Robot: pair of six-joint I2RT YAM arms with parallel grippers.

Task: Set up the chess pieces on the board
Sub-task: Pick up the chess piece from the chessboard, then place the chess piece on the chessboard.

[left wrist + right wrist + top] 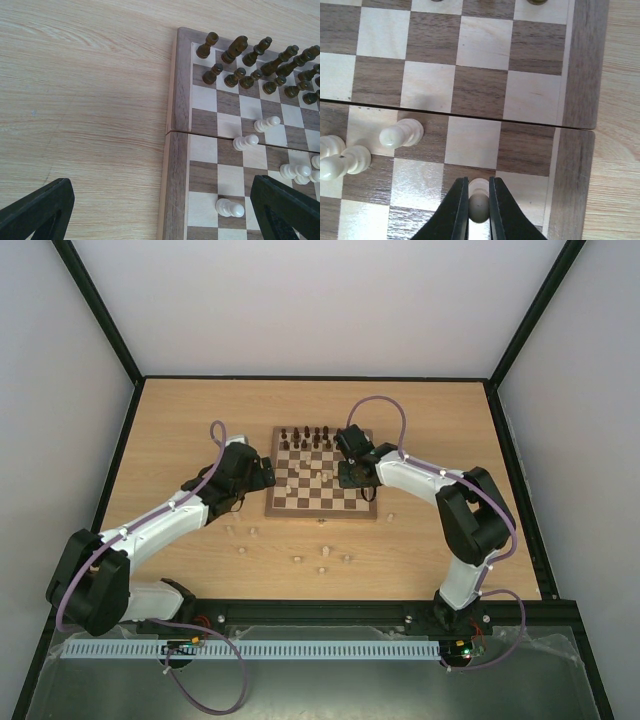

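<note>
The board (322, 513) lies mid-table, with dark pieces (308, 438) on its far rows. My right gripper (479, 210) is shut on a cream pawn (479, 204) and holds it upright over a square near the board's right border (580, 65). It hangs over the board's right part in the top view (355, 475). Other cream pawns (400, 134) stand to the left of it. My left gripper (160, 220) is open and empty over the board's left border (177, 165), with a cream pawn (230, 207) just inside its right finger (285, 205). More cream pawns (245, 142) stand scattered mid-board.
Several loose cream pieces (297, 560) lie on the wooden table in front of the board, one (391, 515) off its near right corner. Dark pieces (250, 65) fill the far rows. A black frame edges the table.
</note>
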